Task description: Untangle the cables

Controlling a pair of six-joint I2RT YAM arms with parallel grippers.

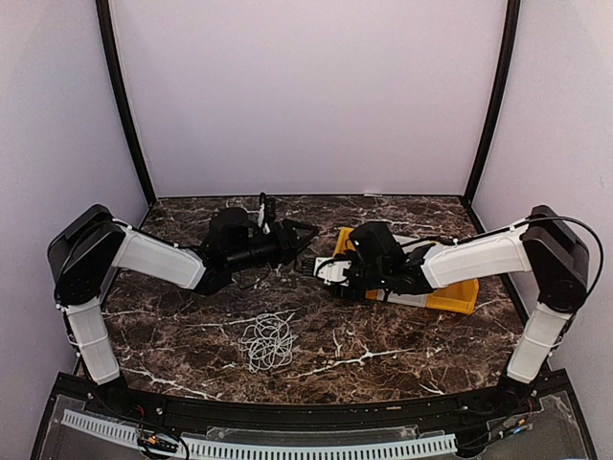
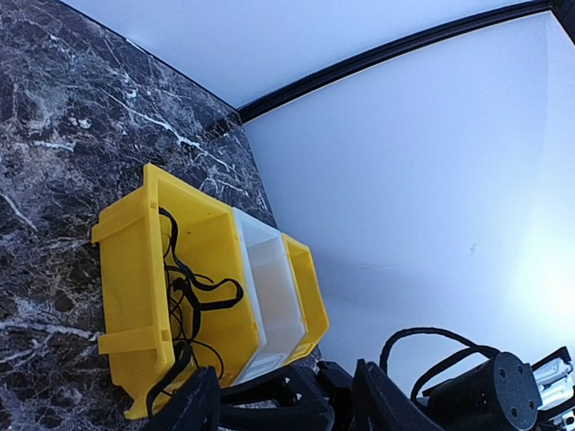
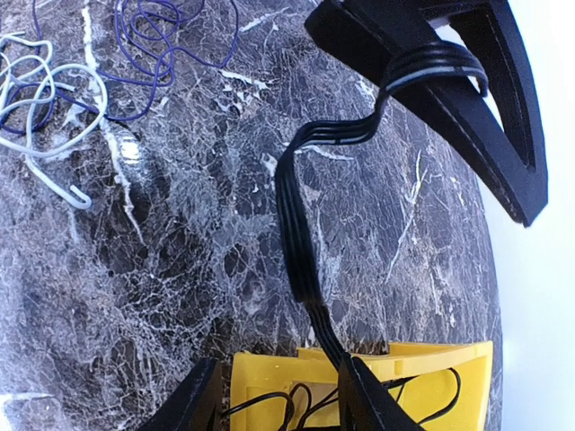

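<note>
**Top external check: black cable spanning 2 released grippers**

Both arms are reaching inward over the dark marble table [image 1: 172,335], and their grippers are sitting close together near its middle. The left gripper [image 2: 287,400] is showing its 2 fingers spread wide in the left wrist view, clamping nothing between them. The right gripper [image 3: 280,400] is likewise standing released, with a wide gap between its fingers.

The black cable [image 3: 296,238] is running as a flat band of 4 parallel strands. In the right wrist view it is draping over 1 finger of the left gripper at the top. It is then bending and descending to the inner edge of 1 finger of the right gripper. Whether that finger is actually touching the band cannot be told.

More black loops are lying inside the yellow bin [image 1: 460,297], which is sitting on the table beneath the right forearm. A white bin [image 2: 269,287] is sitting outside the yellow bin, right next to it.

The pale cable heap [image 1: 268,340] is lying loose on the table nearer the arm bases, well apart from both grippers and from the yellow bin. Its strands are reading white and violet-blue in the right wrist view, and they are crossing over one another in a tangle.
</note>
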